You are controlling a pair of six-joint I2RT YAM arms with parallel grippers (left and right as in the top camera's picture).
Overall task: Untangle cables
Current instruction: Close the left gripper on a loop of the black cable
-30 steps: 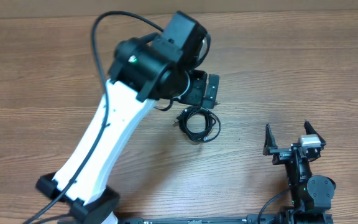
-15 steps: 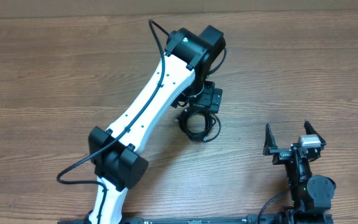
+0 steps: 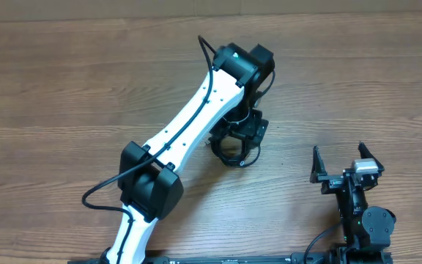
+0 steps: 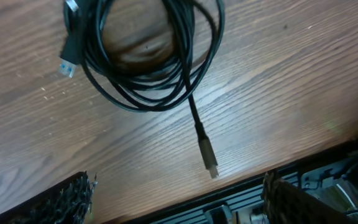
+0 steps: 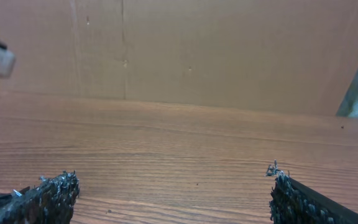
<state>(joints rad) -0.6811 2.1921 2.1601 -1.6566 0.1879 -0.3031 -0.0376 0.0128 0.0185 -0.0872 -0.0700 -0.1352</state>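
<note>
The cables are a small coiled bundle of thin black cord on the wooden table, partly hidden under my left gripper. In the left wrist view the coil lies just ahead of my open, empty left gripper, with a blue-tipped plug at the left and a silvery plug end trailing out toward the jaws. My right gripper is open and empty at the front right, apart from the cables. Its fingers frame bare wood.
The white left arm reaches diagonally across the table's middle. A brown wall stands behind the table's far edge. The table's front rail shows at the bottom of the left wrist view.
My left arm has lowered over the coil, now covering its upper part. The coil has not moved. The right arm is still.
</note>
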